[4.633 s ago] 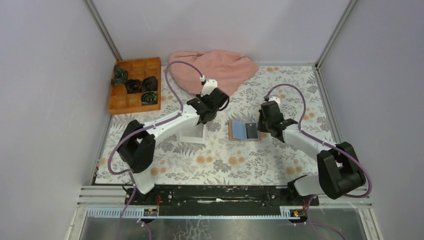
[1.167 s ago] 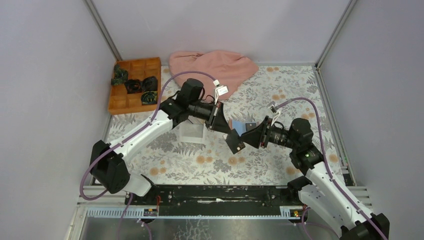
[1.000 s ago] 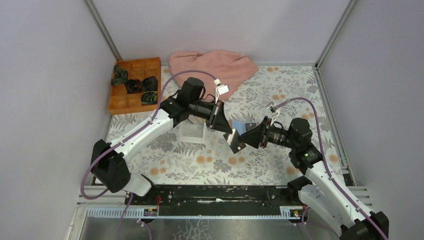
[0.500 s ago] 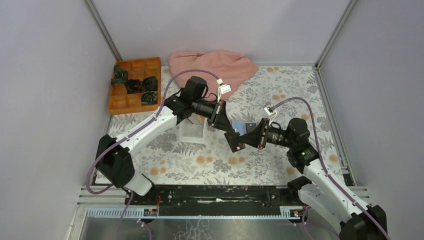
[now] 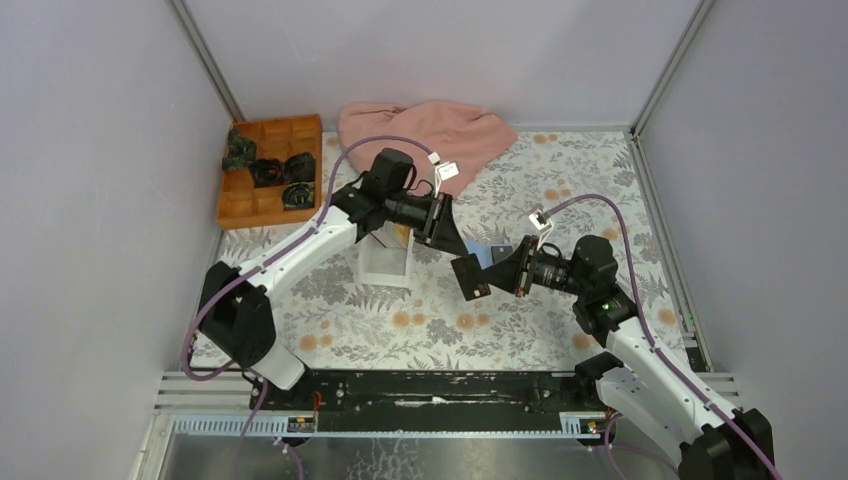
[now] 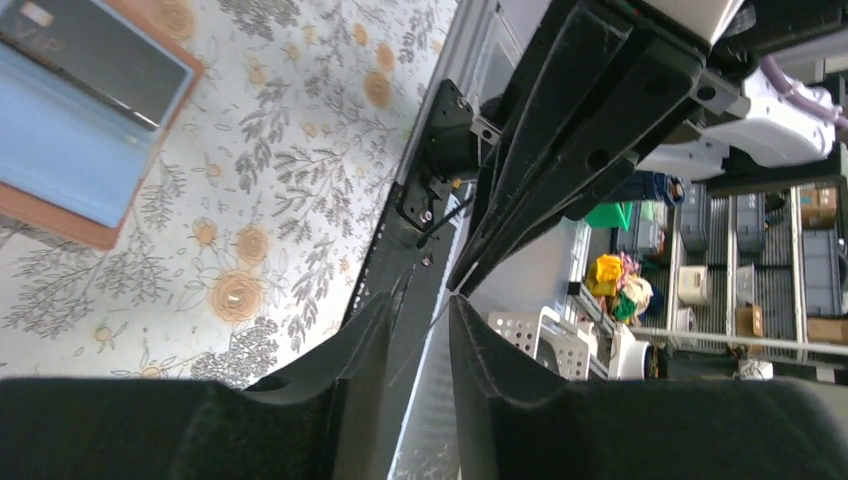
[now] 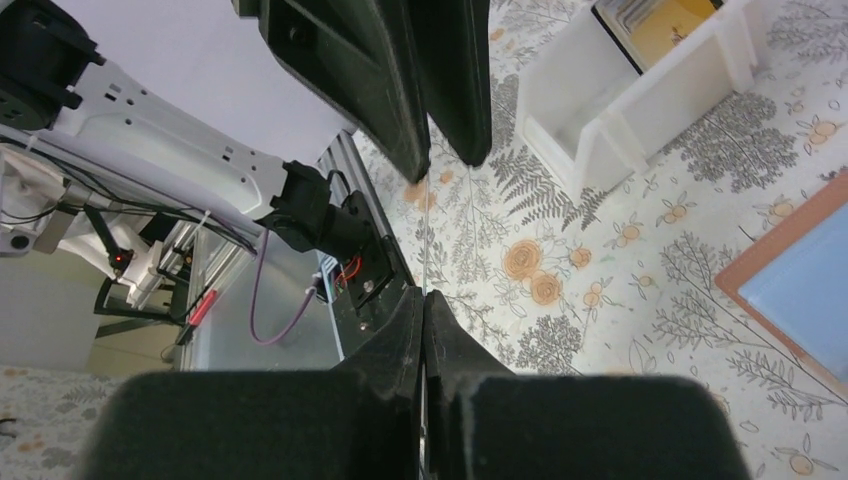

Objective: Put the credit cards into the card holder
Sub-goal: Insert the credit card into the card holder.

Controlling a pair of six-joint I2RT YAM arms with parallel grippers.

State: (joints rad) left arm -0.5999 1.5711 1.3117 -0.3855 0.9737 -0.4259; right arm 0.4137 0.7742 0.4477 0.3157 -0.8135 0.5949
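Dark card between my two claws, above the table (image 5: 400, 320)
My right claw (image 7: 424, 300) is pressed together on a credit card (image 5: 465, 275). My left claw (image 6: 415, 310) stands slightly spread about its far edge. The card holder (image 6: 55, 218) lies open on the table nearby.

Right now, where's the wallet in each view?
Top: wallet mid-picture, partly hidden.
Left wrist: wallet in the top-left corner, open, blue inside.
Right wrist: wallet at the right edge, cut off.
Shared landmark: the flowered tablecloth beneath it.
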